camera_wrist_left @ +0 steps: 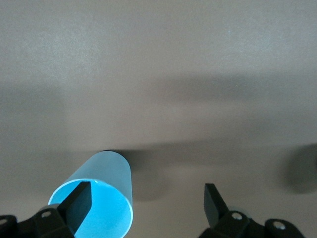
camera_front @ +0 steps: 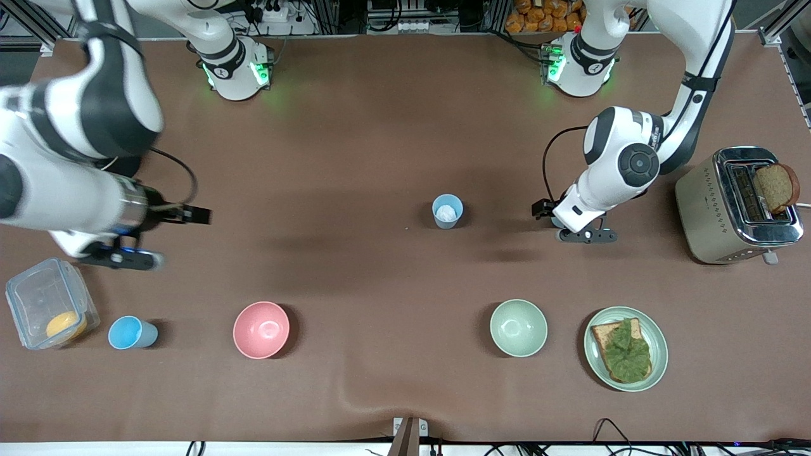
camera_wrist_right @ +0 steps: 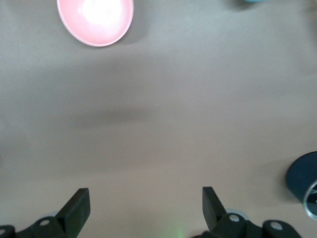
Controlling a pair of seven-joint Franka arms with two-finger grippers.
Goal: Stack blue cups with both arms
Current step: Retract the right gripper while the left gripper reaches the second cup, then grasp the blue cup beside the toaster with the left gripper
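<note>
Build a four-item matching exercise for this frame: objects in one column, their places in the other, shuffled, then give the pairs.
Things:
1. cup with white patch
2. plain blue cup
3. bread slice
4. orange item

Places:
A. in the clear plastic container
B. sticking up out of the toaster
C. mid-table, farther from the front camera than the green bowl
D. between the container and the pink bowl

Pairs: 1-C, 2-D, 3-B, 4-A
</note>
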